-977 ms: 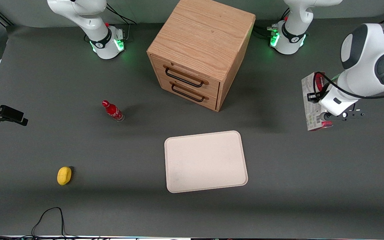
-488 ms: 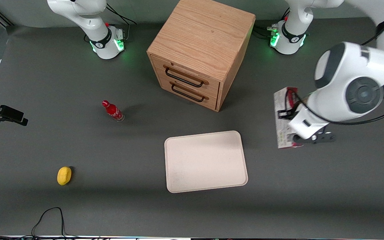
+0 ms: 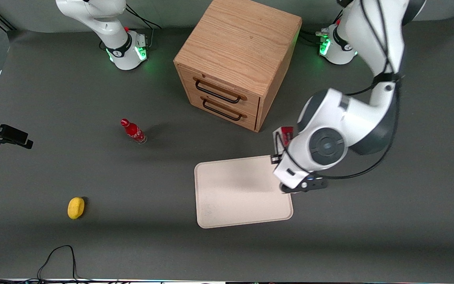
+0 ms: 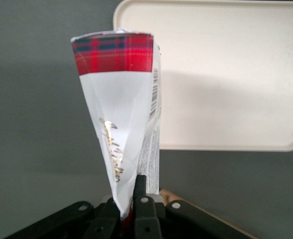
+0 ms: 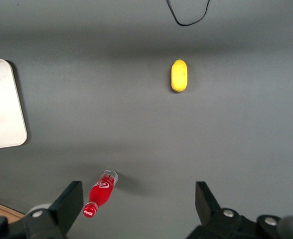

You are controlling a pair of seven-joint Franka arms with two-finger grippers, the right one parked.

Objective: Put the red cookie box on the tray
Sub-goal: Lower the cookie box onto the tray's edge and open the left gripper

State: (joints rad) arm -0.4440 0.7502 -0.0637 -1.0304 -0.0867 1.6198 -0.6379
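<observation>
My left gripper (image 4: 129, 199) is shut on the middle of the red cookie box (image 4: 121, 99), a slim carton with a red tartan end, white panels and a barcode. The box hangs above the table, beside the edge of the cream tray (image 4: 236, 74) on the working arm's side. In the front view only the box's red end (image 3: 285, 135) shows, sticking out from under the arm's wrist (image 3: 317, 148). The wrist hovers over the tray (image 3: 235, 193) at its corner nearest the cabinet. The gripper's black fingers poke out from under the wrist there.
A wooden two-drawer cabinet (image 3: 237, 59) stands farther from the front camera than the tray. A small red bottle (image 3: 133, 131) and a yellow object (image 3: 76, 207) lie toward the parked arm's end. A black cable (image 3: 55, 256) loops near the table's front edge.
The left arm has carried the cookie box from the working arm's end of the table sideways to the tray's edge. The tray and other objects have not moved.
</observation>
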